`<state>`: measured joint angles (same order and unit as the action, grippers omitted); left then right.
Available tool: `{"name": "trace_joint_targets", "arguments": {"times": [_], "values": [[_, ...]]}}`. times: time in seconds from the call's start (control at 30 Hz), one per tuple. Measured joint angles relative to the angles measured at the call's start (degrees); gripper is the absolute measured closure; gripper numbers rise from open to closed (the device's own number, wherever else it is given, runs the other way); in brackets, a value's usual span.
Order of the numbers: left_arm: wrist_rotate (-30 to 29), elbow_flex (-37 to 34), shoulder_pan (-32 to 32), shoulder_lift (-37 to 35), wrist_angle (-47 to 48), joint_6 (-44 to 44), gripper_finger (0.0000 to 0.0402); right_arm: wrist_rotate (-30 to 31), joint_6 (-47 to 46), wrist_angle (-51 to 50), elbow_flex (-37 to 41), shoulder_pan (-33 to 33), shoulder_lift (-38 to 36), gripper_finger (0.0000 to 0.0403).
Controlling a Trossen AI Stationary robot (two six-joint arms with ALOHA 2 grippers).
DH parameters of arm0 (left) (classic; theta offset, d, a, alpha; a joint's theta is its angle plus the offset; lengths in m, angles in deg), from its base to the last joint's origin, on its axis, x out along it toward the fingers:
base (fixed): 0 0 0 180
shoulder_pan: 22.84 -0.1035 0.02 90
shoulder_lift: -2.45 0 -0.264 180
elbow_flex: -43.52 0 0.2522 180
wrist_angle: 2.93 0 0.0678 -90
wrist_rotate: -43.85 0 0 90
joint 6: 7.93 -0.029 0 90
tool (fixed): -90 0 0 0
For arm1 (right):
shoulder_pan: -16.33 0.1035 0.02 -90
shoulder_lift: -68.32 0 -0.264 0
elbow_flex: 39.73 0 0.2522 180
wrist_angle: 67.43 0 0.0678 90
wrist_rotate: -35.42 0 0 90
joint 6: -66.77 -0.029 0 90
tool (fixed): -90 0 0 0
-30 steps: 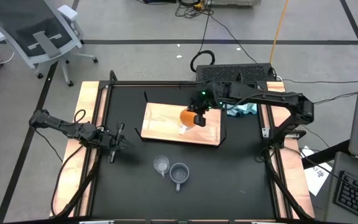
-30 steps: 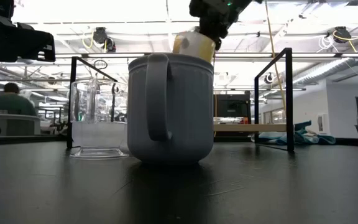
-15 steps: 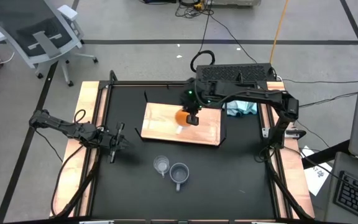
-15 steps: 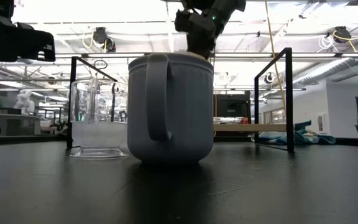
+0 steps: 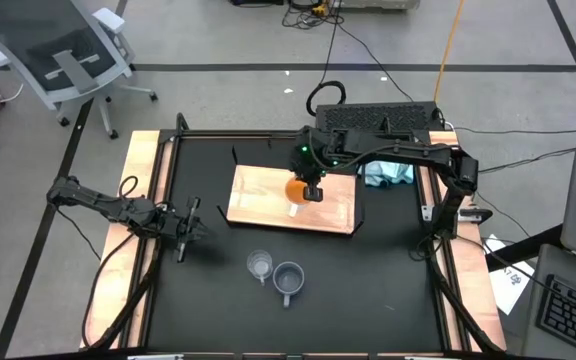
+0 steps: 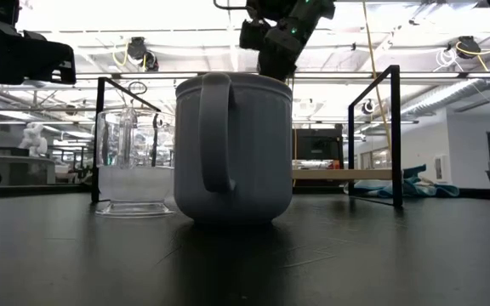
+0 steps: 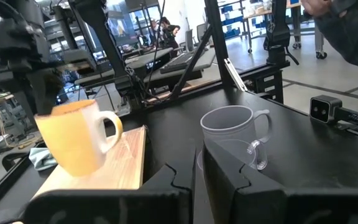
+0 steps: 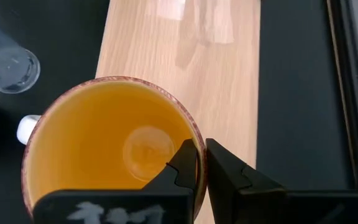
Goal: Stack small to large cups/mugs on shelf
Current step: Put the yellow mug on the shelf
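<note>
Orange mug (image 8: 110,149) hangs just over the light-wood shelf (image 5: 333,208), its rim pinched between the closed fingers of the right gripper (image 8: 201,163). Placing it looks like the step in hand; next it needs lowering onto the board, then release. Blue-grey mug (image 5: 288,279) and glass cup (image 5: 259,265) wait on the black table (image 5: 388,290), near the idle, closed left gripper (image 5: 182,240).

The black tabletop (image 5: 208,290) carried the light-wood shelf (image 5: 333,210). Nearer the front edge than the shelf stood the clear glass cup (image 5: 259,265) and, just beside it, the blue-grey mug (image 5: 288,279).
</note>
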<state>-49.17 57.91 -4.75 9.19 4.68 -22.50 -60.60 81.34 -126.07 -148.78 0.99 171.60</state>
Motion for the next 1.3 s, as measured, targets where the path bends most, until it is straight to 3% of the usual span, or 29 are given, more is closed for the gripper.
{"name": "trace_joint_targets", "arguments": {"times": [1.13,1.3], "values": [[0.0,0.0,0.0,0.0,0.3,0.0,0.0369,-2.2,8.9,0.4,2.0,0.4,0.9,0.0394],[0.0,0.0,0.0,0.0,0.3,0.0,0.0369,-3.3,8.9,4.0,3.1,0.4,0.9,0.0394]]}}
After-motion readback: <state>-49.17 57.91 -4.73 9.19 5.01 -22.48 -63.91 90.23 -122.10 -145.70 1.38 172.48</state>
